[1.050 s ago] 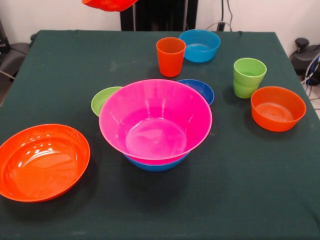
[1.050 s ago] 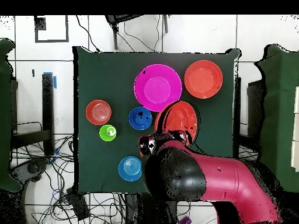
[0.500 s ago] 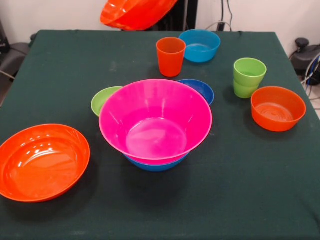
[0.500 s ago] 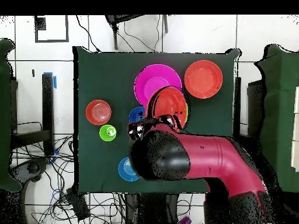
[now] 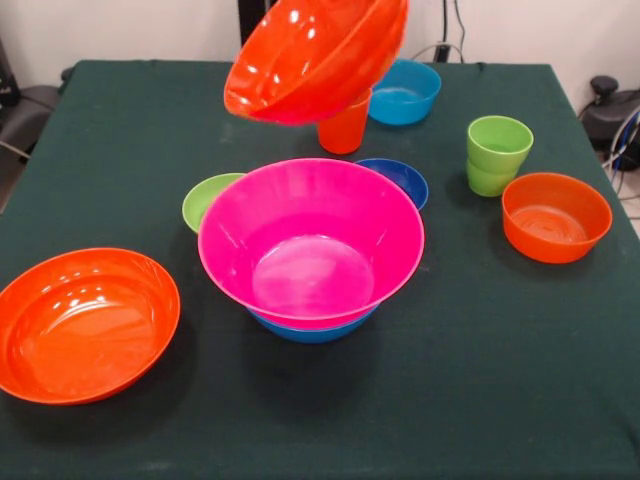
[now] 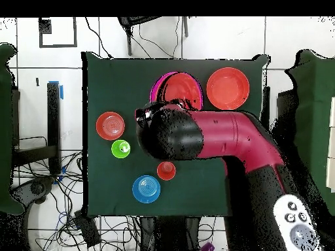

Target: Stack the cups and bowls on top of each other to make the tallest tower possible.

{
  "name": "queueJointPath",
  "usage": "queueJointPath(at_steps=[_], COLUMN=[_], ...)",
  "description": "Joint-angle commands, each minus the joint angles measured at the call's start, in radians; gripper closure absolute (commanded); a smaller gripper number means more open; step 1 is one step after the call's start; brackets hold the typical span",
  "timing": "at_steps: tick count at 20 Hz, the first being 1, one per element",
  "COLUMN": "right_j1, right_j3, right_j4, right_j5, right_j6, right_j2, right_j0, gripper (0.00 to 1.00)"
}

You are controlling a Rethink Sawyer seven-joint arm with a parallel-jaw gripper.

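Above the table's middle, the gripper is mostly hidden: in the front view it is out of frame, above the top edge, and in the overhead view the arm (image 6: 216, 134) lies over most of it. The jaws are closed on the raised orange bowl. That bowl hangs in the air, clear of everything, tilted with its mouth facing the camera and down toward 7 o'clock. In the overhead view it sits almost wholly over the pink bowl, with only a sliver of pink rim showing.

Below it stands the tower (image 5: 310, 300): the pink bowl (image 5: 310, 240) is nested upright in the blue bowl (image 5: 310, 330), of which only a low band shows under the pink.

Taking the pink bowl as the dial's centre in the front view:
- The lime bowl (image 5: 208, 198) is at 10 o'clock, partly behind the pink rim.
- The dark blue bowl (image 5: 400, 178) is at 2 o'clock, also partly behind the rim.
- The orange cup (image 5: 343, 133) stands at 12 o'clock, its top hidden by the raised bowl.
- The light blue bowl (image 5: 405, 92) is farther out, near 1 o'clock.
- The lime cups (image 5: 497, 153) are at 2 o'clock, one nested in the other.
- The small orange bowl (image 5: 556, 216) is at 3 o'clock, near the cups but apart from them.
- The other large orange bowl (image 5: 85, 322) rests alone at 8 o'clock, near the edge of the table (image 5: 500, 380).
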Motion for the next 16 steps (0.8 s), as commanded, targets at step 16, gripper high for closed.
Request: queueJointPath(at_steps=[16], right_j1=[0.324], right_j3=[-0.439], right_j4=[-0.092], right_j5=[0.27], right_j6=[0.052], right_j2=[-0.141], right_j0=[0.12], gripper=[1.0])
